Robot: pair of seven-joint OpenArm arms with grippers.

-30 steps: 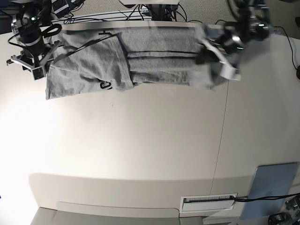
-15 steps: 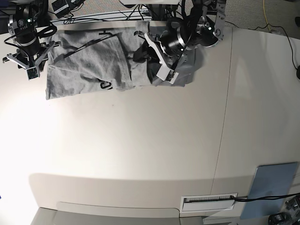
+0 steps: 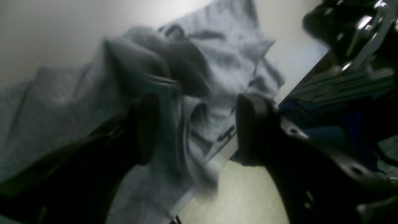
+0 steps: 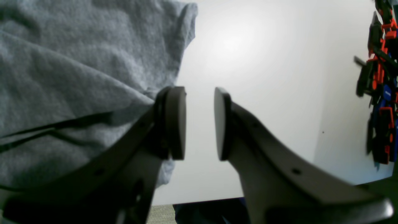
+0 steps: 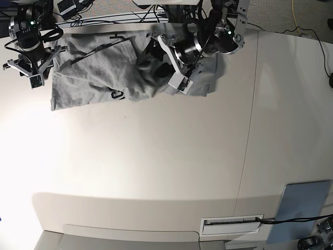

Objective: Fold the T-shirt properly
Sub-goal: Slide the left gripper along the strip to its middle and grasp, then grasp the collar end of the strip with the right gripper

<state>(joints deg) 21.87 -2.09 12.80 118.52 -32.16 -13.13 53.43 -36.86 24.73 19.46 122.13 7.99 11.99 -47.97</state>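
Left gripper (image 3: 196, 127) jaws apart over bunched T-shirt (image 5: 93, 73); blur hides any contact, prob none. Right gripper (image 4: 199, 123) jaws apart, empty, beside shirt edge.

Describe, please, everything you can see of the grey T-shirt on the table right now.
The T-shirt is heather-grey, soft-looking knit, lying crumpled along the far edge of the white table. Its right part is folded over toward the middle, with bits of black lettering showing at a fold. The left gripper sits over that bunched fold, jaws apart, cloth between them; the right gripper hovers open at the other end.
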